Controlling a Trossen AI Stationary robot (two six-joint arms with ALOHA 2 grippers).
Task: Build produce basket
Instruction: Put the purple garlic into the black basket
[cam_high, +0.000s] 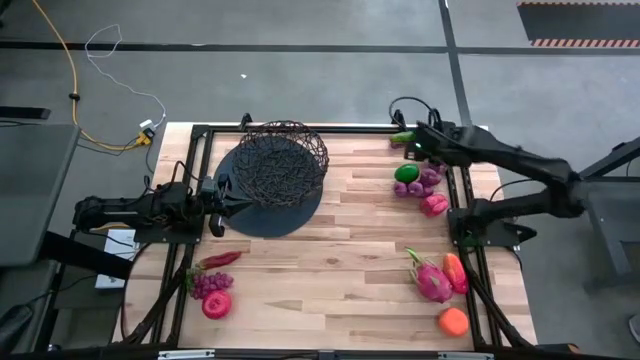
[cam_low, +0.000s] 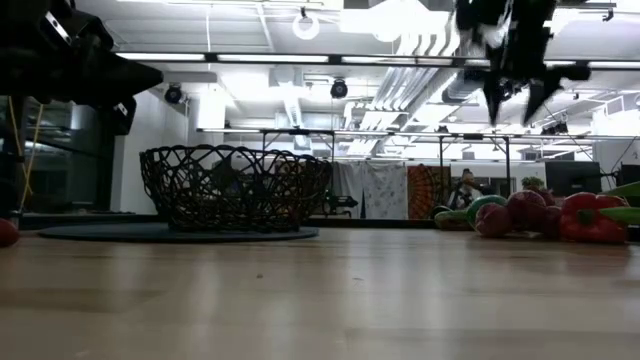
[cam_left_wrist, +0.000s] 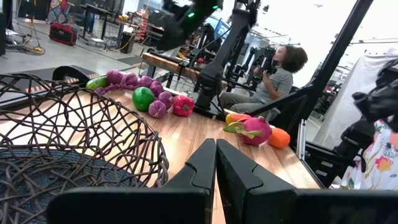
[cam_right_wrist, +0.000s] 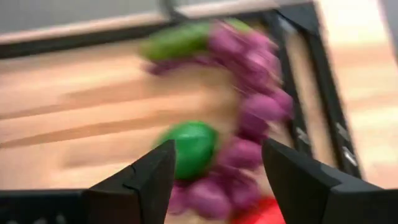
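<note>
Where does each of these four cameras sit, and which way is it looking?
High view: overhead, straight down on the table, basket and both arms.
Low view: at tabletop height, level across to the basket; arms hang in from above.
Left wrist view: on the left arm, past the shut left gripper toward the green fruit.
Right wrist view: on the right arm, above the same green fruit, between the open right gripper fingers.

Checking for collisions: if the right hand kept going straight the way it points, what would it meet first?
Probably the green fruit, left of centre between the open right hand's fingers, with the grapes right beside it; depth is unclear.
</note>
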